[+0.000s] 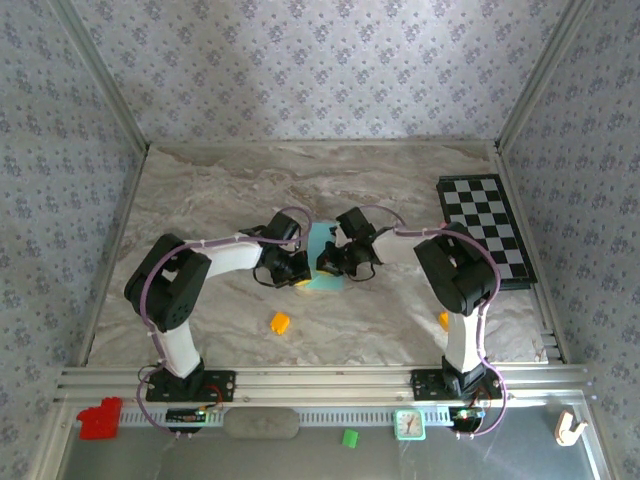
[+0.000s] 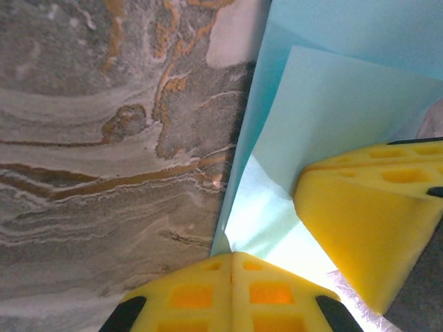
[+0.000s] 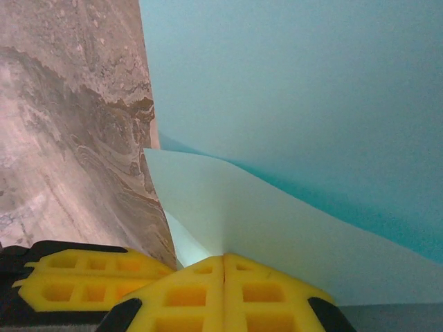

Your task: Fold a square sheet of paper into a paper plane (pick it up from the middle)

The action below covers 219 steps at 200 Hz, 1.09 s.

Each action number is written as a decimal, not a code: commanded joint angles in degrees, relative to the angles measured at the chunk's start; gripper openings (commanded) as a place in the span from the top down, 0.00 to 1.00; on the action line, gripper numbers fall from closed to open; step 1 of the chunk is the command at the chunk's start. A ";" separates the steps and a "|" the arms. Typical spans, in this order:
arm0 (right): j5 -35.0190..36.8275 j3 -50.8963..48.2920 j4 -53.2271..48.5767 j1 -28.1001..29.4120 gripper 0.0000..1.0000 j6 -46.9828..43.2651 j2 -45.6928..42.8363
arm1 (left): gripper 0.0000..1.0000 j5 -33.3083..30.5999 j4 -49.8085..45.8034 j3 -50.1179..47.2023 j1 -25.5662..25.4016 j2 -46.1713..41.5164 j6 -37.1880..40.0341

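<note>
The square sheet of paper [image 1: 322, 241] is teal-blue and lies mid-table, partly hidden under both wrists. My left gripper [image 1: 298, 268] and right gripper [image 1: 331, 262] meet at its near edge, tips almost touching. In the left wrist view my left gripper [image 2: 233, 257] is shut, with a raised pale flap of the paper [image 2: 332, 104] running into its tips; the right gripper's yellow fingers [image 2: 367, 228] sit close on the right. In the right wrist view my right gripper [image 3: 223, 259] is shut on a lifted fold of the paper [image 3: 291, 83], and the left gripper's fingers [image 3: 76, 283] show at lower left.
A black-and-white checkered board [image 1: 485, 230] lies at the back right. One orange cube [image 1: 280, 322] sits in front of the left arm and another [image 1: 443, 320] by the right arm's base. A red object [image 1: 100, 417], a green cube [image 1: 350, 437] and a small clock [image 1: 409, 424] rest on the near rail.
</note>
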 commanded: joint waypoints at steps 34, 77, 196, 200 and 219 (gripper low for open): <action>4.38 -3.10 0.55 -10.60 0.99 -2.53 -0.24 | 1.00 -4.74 -11.17 -1.73 0.24 3.18 -2.12; 7.25 -1.04 -3.54 -14.39 0.99 -4.90 -3.92 | 1.00 -3.41 -10.20 0.34 0.13 3.10 -0.73; 3.48 1.86 -3.39 -2.35 0.99 -2.73 -1.41 | 1.00 -0.15 -8.86 4.59 -0.07 2.09 -0.71; 3.71 2.01 -3.67 -2.27 0.99 -2.70 -1.08 | 1.00 0.11 -8.66 4.66 -0.02 2.05 -0.66; 5.37 2.24 -5.79 -2.30 1.00 -3.25 0.50 | 1.00 1.20 -6.82 5.11 -0.05 1.38 -0.06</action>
